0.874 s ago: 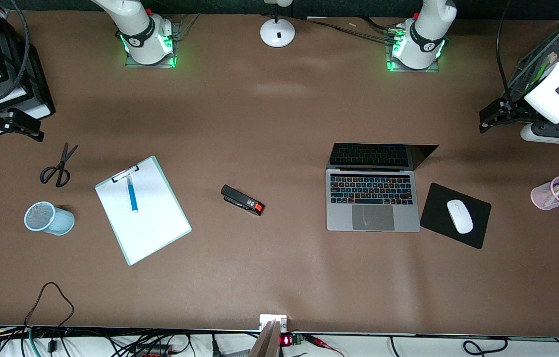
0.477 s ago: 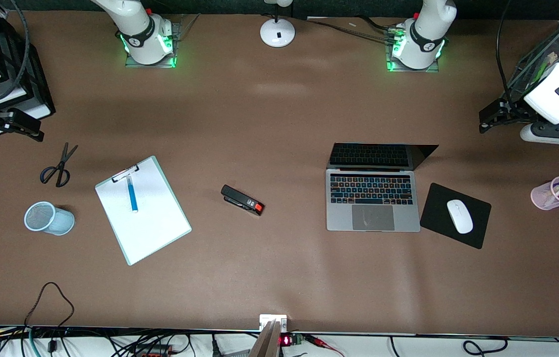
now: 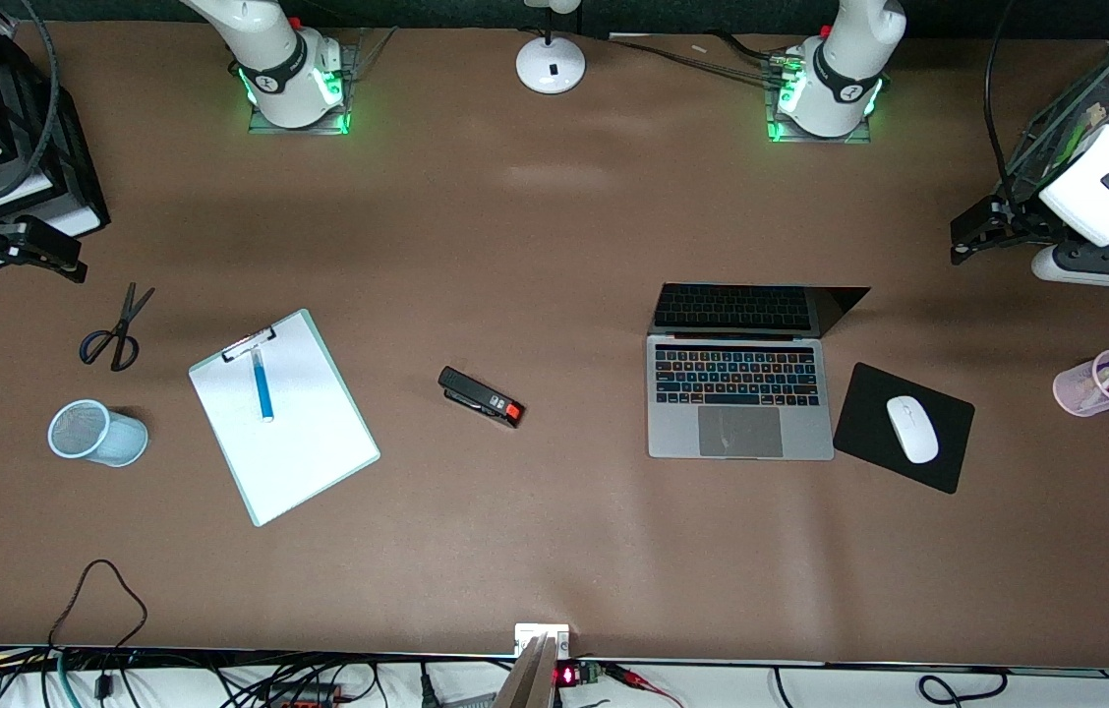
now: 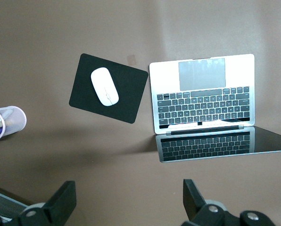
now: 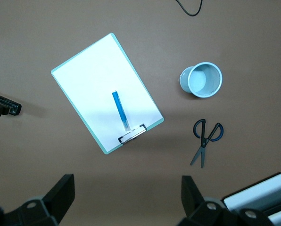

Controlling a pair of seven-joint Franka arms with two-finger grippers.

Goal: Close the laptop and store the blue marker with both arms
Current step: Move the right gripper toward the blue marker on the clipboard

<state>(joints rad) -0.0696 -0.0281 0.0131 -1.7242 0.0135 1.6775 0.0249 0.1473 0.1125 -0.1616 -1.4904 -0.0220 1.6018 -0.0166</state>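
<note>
The laptop (image 3: pixel 739 398) stands open toward the left arm's end of the table, its dark screen tilted back; the left wrist view shows the laptop (image 4: pixel 204 89) from above. The blue marker (image 3: pixel 262 383) lies on a white clipboard (image 3: pixel 284 418) toward the right arm's end; in the right wrist view the blue marker (image 5: pixel 120 110) points at the clip. My left gripper (image 3: pixel 969 236) hovers open at the table's left-arm edge, its fingers (image 4: pixel 61 203) wide apart over bare table. My right gripper (image 3: pixel 63 254) hovers open at the other edge, holding nothing, fingers (image 5: pixel 60 197) spread.
A black mouse pad (image 3: pixel 948 462) with a white mouse (image 3: pixel 911 429) lies beside the laptop. A pink cup of pens (image 3: pixel 1100 383) stands near the left arm's end. A stapler (image 3: pixel 481 397), scissors (image 3: pixel 117 329) and an upright pale-blue mesh cup (image 3: pixel 97 433) lie elsewhere.
The left arm's hand has not moved. The right arm and everything on the table stay as they were.
</note>
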